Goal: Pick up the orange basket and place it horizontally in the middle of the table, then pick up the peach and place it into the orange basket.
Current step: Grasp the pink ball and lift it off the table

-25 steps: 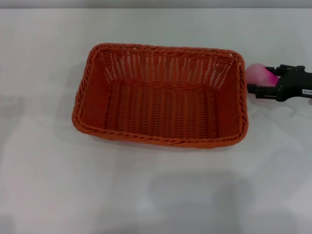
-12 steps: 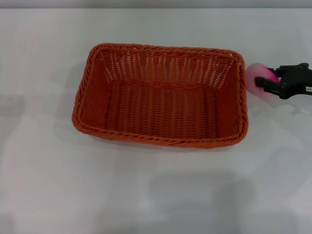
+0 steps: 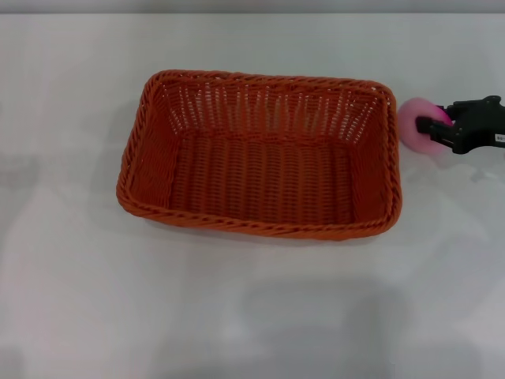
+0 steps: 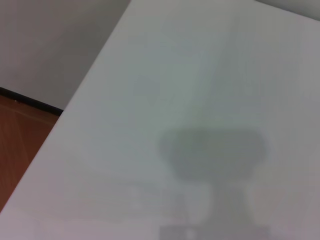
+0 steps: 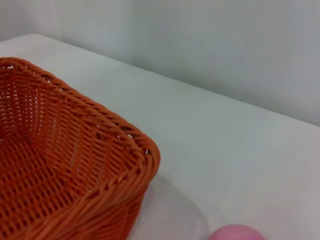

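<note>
The peach point(image 3: 417, 125) sits between the right jaws point(image 3: 433, 129).

Orange basket point(image 5: 70, 185) corner on white table point(image 5: 225, 150), peach point(image 5: 237, 233) top near it
</note>
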`<state>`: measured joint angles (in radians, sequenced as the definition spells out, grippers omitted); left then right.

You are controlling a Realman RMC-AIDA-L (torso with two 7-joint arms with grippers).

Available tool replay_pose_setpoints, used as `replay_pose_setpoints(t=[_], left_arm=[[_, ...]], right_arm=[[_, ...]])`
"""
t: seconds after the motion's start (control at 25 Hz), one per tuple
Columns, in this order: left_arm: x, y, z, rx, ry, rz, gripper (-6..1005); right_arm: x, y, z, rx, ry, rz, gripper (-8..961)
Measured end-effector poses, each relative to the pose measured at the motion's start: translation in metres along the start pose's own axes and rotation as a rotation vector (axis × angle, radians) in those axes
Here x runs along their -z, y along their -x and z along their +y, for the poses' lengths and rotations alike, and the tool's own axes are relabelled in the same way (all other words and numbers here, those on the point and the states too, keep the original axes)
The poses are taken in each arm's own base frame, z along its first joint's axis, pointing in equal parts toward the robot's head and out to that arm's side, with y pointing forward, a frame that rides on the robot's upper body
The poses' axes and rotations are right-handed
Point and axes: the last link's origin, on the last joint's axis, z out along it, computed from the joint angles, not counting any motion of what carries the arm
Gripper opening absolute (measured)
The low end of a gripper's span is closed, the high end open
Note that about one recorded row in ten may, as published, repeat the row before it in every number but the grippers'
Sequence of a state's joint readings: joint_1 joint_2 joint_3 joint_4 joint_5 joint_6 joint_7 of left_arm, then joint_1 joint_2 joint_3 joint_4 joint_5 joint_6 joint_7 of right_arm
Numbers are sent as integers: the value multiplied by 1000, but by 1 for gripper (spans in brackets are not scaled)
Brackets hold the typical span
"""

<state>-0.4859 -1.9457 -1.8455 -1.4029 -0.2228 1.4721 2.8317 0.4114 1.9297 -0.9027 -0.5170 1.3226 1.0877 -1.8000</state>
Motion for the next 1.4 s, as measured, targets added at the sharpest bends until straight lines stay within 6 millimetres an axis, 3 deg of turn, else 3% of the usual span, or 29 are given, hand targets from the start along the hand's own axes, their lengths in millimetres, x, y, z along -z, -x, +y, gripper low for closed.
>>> replay_pose_setpoints(t=[0.64, 1.4], left_arm=[[4, -3, 5, -9, 10, 10, 737], [3, -4, 9, -9, 23, 23, 735]], right_arm=[[6, 7, -6, 22, -29, -16, 193], [14, 27, -23, 62, -120, -40, 192]])
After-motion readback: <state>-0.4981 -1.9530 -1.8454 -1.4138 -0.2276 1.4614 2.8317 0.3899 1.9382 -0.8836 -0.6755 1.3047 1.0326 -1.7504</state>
